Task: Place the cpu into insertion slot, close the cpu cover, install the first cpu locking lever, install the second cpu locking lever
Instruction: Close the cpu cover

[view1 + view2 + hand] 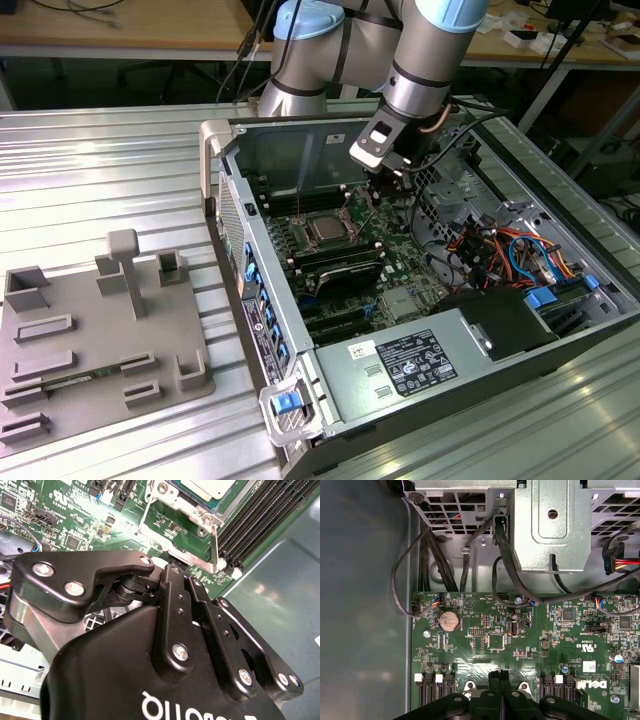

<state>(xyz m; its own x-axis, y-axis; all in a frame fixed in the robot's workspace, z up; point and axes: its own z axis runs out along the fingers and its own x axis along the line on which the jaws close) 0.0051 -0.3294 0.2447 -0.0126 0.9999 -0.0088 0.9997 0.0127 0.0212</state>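
The cpu lies flat in the socket on the green board, and its silver-grey top also shows in the second wrist view. The shiny cpu cover stands open, raised up from the socket. The insertion slot is hidden beneath the cpu. A thin metal locking lever stands up from the board beside the cover. My gripper hangs inside the case, just to the exterior view's right of the socket. Its black fingers are pressed together, shut, with nothing seen between them.
Long black memory slots run beside the socket. A power supply and bundled cables fill the case's right side in the exterior view. A metal drive cage and a coin battery lie ahead. A grey fixture tray sits outside.
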